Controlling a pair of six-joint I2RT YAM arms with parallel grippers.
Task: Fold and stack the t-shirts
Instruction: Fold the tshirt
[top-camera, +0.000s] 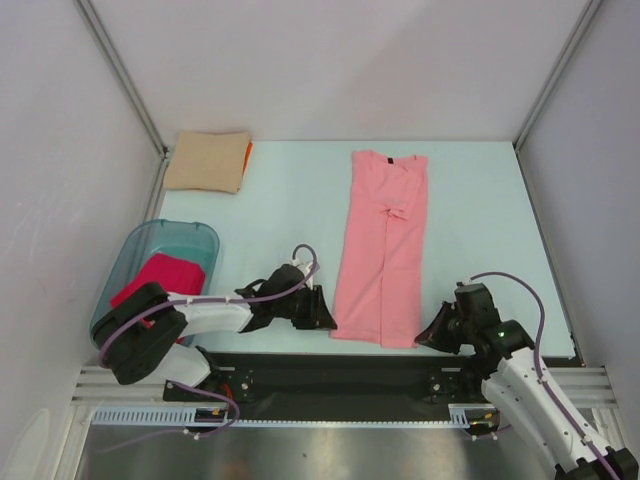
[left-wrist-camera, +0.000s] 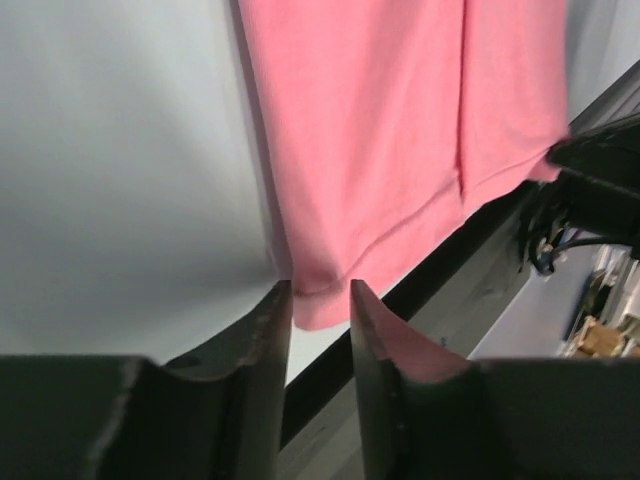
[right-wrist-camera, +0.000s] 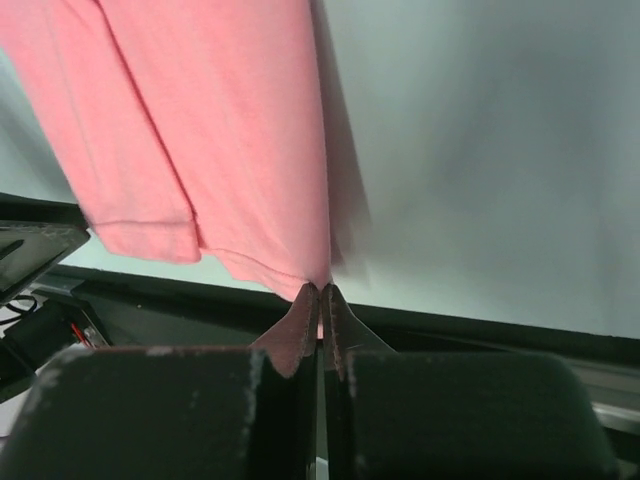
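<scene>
We reached both arms low to the near hem of the salmon-pink t-shirt, which lay lengthwise on the table, collar pointing away. The right gripper pinched one corner, and the left gripper sat slightly parted around the other.

Pale table: pink t-shirt centre, tan folded t-shirt far left, teal tub near left.

We saw a plain salmon-pink t-shirt, unpatterned, with a small dark label. The table was pale blue-green. We noted a tan shirt, an orange shirt and a crimson-pink shirt. The tub was translucent teal. The left gripper and right gripper were black, and the cables purple.
</scene>
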